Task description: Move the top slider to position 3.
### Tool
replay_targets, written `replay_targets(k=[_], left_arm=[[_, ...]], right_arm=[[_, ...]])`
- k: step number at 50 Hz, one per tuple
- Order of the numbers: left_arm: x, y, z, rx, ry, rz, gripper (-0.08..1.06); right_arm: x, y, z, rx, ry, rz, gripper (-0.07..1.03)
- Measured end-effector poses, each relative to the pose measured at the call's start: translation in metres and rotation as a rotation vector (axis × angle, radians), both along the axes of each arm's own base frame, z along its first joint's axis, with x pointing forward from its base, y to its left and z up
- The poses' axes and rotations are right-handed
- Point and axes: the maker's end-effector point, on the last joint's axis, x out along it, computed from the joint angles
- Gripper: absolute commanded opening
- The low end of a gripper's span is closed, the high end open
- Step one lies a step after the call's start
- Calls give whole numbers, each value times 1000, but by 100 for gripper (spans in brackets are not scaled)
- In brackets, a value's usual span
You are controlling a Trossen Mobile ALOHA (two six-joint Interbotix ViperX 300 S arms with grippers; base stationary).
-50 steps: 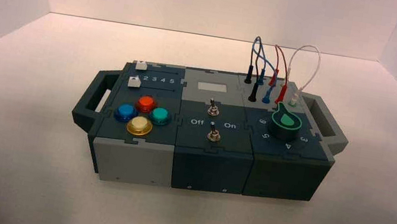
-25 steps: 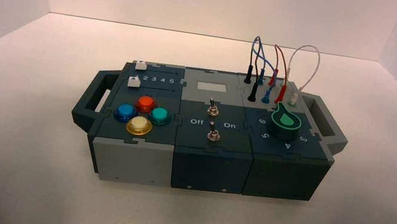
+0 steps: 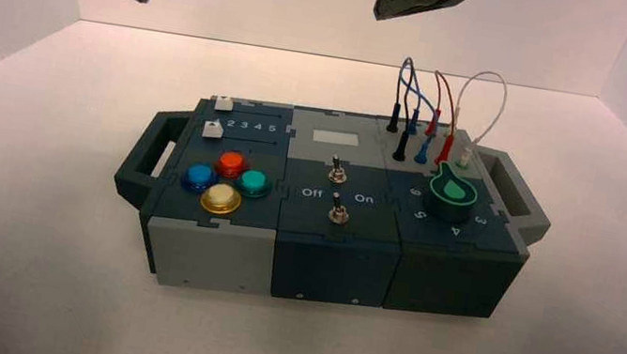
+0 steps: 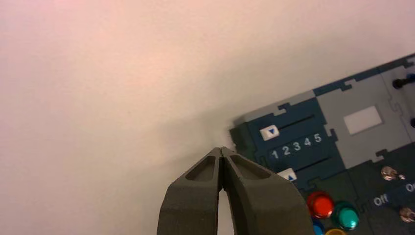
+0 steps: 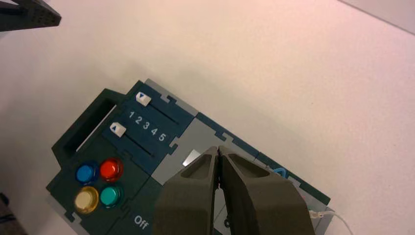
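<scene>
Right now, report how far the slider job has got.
Nothing looks done: the top slider sits by the 1. In hand: nothing; left hand and right hand are shut above the box. Left: slide it to the 3.

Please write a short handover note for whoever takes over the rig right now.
Left gripper: shut, holding nothing, raised near the box's slider end.
Right gripper: shut, holding nothing, raised beyond the box's middle.
Job's things: the small white cube-shaped top slider sits at the 1 end of its slot on the dark teal panel; the white printed 3 is in the number row beneath that slot.
Done: the slider is not yet at 3.
Left: slide it along to 3, leaving the matching lower white slider alone.
</scene>
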Motion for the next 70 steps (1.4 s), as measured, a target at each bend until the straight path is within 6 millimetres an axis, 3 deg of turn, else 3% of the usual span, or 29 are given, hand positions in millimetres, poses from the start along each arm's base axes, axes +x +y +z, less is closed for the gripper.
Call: replay_targets(k=[18, 48, 70], left_arm=[[2, -19, -33, 12, 128, -12, -3], [12, -34, -65, 30, 239, -5, -3], [24, -46, -78, 42, 258, -21, -3]], right_arm=[[0, 1, -6, -10, 16, 0, -2], [-1, 2, -6, 3, 27, -9, -2], [-1, 2, -6, 4, 28, -10, -2]])
